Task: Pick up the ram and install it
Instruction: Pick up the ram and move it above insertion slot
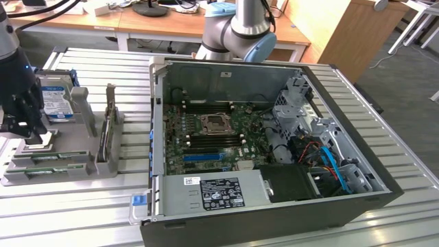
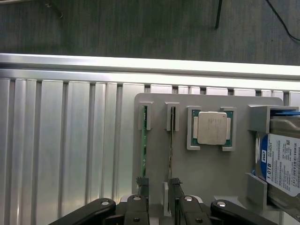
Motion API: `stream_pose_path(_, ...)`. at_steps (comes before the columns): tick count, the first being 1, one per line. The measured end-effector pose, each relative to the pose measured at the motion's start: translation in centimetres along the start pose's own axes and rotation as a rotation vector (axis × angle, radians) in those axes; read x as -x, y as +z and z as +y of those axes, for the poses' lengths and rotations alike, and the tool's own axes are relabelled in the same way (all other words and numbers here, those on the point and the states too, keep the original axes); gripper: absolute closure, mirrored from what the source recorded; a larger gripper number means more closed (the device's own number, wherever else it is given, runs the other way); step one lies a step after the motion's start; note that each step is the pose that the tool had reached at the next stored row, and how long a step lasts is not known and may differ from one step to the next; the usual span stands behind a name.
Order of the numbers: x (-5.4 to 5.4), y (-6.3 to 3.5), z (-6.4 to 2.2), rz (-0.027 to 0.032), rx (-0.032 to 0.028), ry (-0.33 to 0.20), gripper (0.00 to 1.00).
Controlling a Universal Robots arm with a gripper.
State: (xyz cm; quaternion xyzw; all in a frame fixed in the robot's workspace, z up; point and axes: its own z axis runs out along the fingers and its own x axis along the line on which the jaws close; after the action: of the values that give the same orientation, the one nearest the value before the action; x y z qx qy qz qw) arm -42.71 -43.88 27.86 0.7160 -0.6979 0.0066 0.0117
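Grey holder [image 2: 206, 168] with the gripper [image 2: 158, 182] poised over its two stick slots, the ram [image 2: 143, 140] seated in the outermost one.
We see the gripper released, its fingers [image 2: 142, 182] apart with bare holder showing between them; one tip lies over the line of the ram, the other over a second, darker stick [image 2: 171, 140] in the holder's next slot, and we cannot tell whether either tip touches. The ram stands on edge in the holder's slot farthest from the hard drive [image 2: 281, 164]; the silver processor chip [image 2: 212, 127] sits in the holder's pocket between the darker stick and the drive. The open computer case [image 1: 288, 224] stands beside the holder on the slatted table [image 1: 69, 206], its motherboard [image 1: 213, 134] exposed; we find the gripper above the holder's end away from the case.
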Motion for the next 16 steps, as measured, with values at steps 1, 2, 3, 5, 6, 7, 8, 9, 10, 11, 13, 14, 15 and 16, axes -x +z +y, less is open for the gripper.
stream_pose_path(1, -0.10, 0.00, 0.01, 0.0000, 0.0000, 0.000, 0.69)
stream_pose_path(2, -0.21, 0.01, 0.01, 0.0000, 0.0000, 0.000, 0.69)
stream_pose_path(3, -0.33, 0.01, 0.01, 0.0000, 0.0000, 0.000, 0.69)
stream_pose_path(5, -0.51, 0.01, 0.02, 0.0000, 0.0001, 0.000, 0.69)
stream_pose_path(6, -0.59, 0.01, 0.02, 0.0000, 0.0000, 0.000, 0.69)
stream_pose_path(7, -0.64, 0.02, 0.03, -0.0001, 0.0000, 0.000, 0.69)
stream_pose_path(8, -0.64, 0.01, 0.03, 0.0000, 0.0000, 0.000, 0.69)
stream_pose_path(9, -0.64, 0.02, 0.03, -0.0001, -0.0001, 0.000, 0.69)
stream_pose_path(10, -0.64, 0.02, 0.03, -0.0001, -0.0001, 0.000, 0.69)
stream_pose_path(11, -0.65, 0.02, 0.03, 0.0000, 0.0000, 0.000, 0.69)
stream_pose_path(13, -0.65, 0.05, 0.03, 0.0000, 0.0000, 0.000, 0.69)
stream_pose_path(14, -0.65, 0.13, 0.03, -0.0002, -0.0002, 0.000, 0.69)
stream_pose_path(15, -0.64, 0.24, 0.03, -0.0001, -0.0001, 0.000, 0.69)
stream_pose_path(16, -0.64, 0.37, 0.03, 0.0000, 0.0001, 0.000, 0.69)
